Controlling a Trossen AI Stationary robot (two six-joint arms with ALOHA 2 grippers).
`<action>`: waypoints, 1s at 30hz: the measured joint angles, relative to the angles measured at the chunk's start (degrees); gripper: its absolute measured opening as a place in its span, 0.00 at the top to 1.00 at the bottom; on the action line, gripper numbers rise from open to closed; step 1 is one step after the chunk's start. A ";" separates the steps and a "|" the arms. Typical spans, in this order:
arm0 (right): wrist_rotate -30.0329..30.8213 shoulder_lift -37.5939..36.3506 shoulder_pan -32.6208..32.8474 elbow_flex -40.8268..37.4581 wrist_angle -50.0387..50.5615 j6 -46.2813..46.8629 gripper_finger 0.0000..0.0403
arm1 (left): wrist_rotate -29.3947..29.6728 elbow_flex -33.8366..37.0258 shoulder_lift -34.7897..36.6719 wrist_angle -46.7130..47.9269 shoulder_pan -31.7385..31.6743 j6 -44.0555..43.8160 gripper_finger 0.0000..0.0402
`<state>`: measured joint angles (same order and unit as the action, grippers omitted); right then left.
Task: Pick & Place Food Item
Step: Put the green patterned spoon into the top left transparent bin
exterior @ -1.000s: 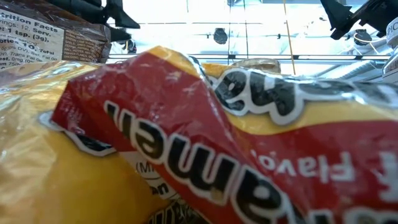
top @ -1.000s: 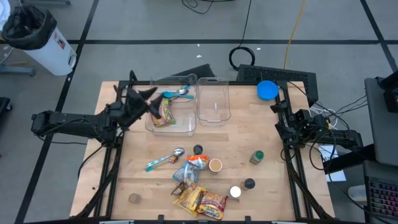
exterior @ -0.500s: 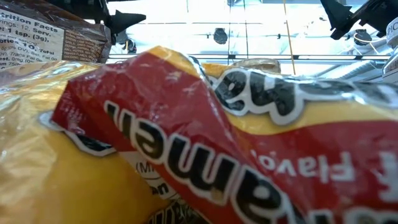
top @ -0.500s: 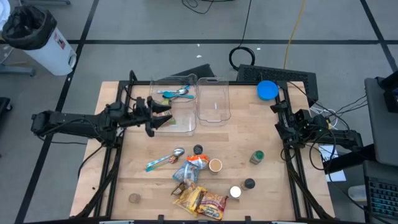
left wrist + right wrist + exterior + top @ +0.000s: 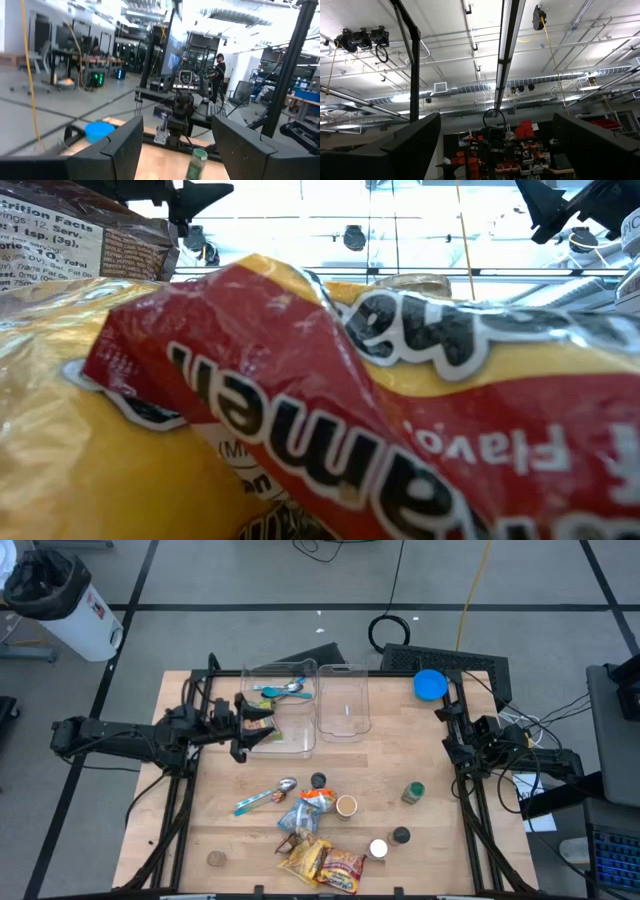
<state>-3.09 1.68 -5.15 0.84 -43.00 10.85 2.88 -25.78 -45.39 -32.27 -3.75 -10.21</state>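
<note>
Hovering over the near-left corner of the left clear bin (image 5: 278,705), my left gripper (image 5: 250,726) had its fingers (image 5: 125,145) spread apart with nothing between them. In the left wrist view the gap between them showed the worktop with a jar on it, my right arm and the room beyond. They were pointing across the bin, toward its right wall.

A small green and brown food packet (image 5: 263,726) lay inside the bin, just off my fingertips and close to the bin's near wall. From above I could not tell whether my fingers touched it. Its long axis ran from the bin's far end toward its near wall.

Two spoons (image 5: 285,690), one of them teal-handled, lay at the bin's far end. A second clear bin (image 5: 343,700) stood right beside the first, on its right. A blue lid (image 5: 430,684) sat farther right of the bin, near the worktop's (image 5: 400,755) far edge.

On the near side of the bin, well apart from it, lay another spoon (image 5: 265,796). A heap of snack packets (image 5: 322,862) sat nearer still, one of them filling the low view in yellow and red. A green-capped jar (image 5: 412,792) stood near and to the right of the bin.

My right gripper (image 5: 496,115) waited far to the right of the bin, at the worktop's edge. It was tipped up at the ceiling, fingers wide and empty.
</note>
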 joint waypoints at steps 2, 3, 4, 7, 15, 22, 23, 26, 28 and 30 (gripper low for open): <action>0.02 0.02 0.00 0.00 0.00 0.00 0.06 | 0.17 0.00 0.00 -1.26 -0.02 1.60 0.39; 0.01 0.01 0.00 0.00 0.00 0.00 0.06 | 0.17 0.00 0.00 -1.90 -0.02 2.18 0.39; 0.02 0.01 0.00 -0.01 0.00 0.01 0.06 | 0.17 0.00 0.00 -2.56 -0.02 2.67 0.39; 0.02 0.02 0.00 0.00 0.00 0.00 0.06 | 0.15 -0.02 -0.01 -3.62 -0.02 3.80 0.39; 0.01 0.02 0.00 0.00 0.00 0.00 0.06 | -2.01 -0.04 -2.45 -5.25 -0.02 0.12 0.39; 0.01 0.00 0.00 -0.01 0.00 0.00 0.06 | -8.53 -0.04 -3.31 -1.48 3.96 -2.20 0.39; 0.00 0.02 0.00 -0.02 0.00 0.00 0.06 | -8.96 -0.04 -2.96 0.28 5.15 -2.87 0.39; 0.02 0.00 0.00 0.00 0.01 0.01 0.06 | -10.14 -0.04 -2.43 6.68 9.52 -4.68 0.39; 0.01 0.01 0.00 -0.01 0.00 0.00 0.06 | -10.31 -0.04 -2.53 12.74 13.07 -6.13 0.39; 0.01 0.02 0.00 -0.01 0.01 0.00 0.06 | -9.80 -0.04 -2.54 18.44 16.87 -6.70 0.39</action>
<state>-3.08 1.69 -5.15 0.83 -42.99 10.85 -6.93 -25.82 -47.92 -13.83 13.12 -16.91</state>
